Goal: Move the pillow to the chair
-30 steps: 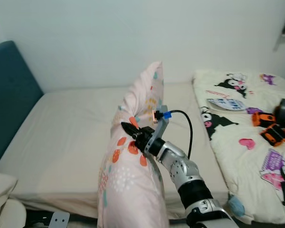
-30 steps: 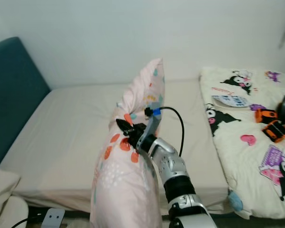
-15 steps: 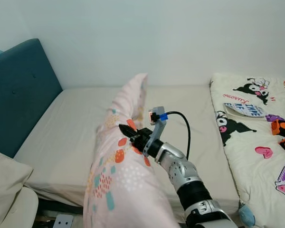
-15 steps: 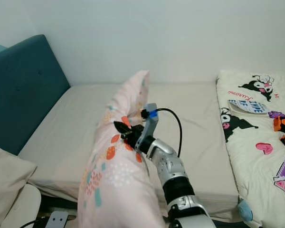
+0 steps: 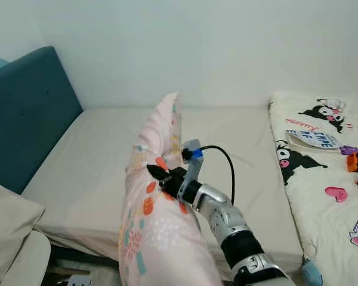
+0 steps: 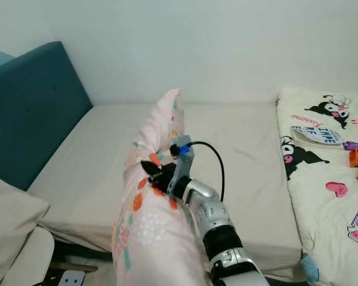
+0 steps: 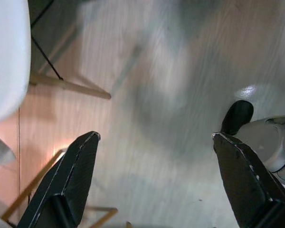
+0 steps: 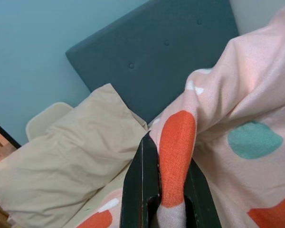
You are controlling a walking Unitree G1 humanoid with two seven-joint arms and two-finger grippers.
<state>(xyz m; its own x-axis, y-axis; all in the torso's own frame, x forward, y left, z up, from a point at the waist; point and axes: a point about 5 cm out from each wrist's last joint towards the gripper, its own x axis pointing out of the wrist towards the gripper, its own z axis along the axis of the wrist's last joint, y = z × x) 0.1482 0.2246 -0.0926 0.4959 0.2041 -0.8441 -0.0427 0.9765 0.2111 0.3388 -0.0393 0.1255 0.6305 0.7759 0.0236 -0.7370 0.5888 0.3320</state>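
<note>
You have one pink patterned pillow point(image 5: 158, 208), lifted on end over the near edge of the bed point(image 5: 95, 173). Your right gripper point(image 5: 158, 174) is pinching a fold of it, fingers pressed together on the cloth. One beige pillow point(image 8: 61, 156) lies beyond the gripper, before the teal headboard point(image 5: 24, 113). Your left gripper point(image 7: 154, 166) hangs spread wide above the wooden floor point(image 7: 152, 95).

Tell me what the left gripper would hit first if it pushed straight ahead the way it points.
Probably the wooden floor; the left gripper hangs open, pointing down at it, nothing between, though depth is unclear.
</note>
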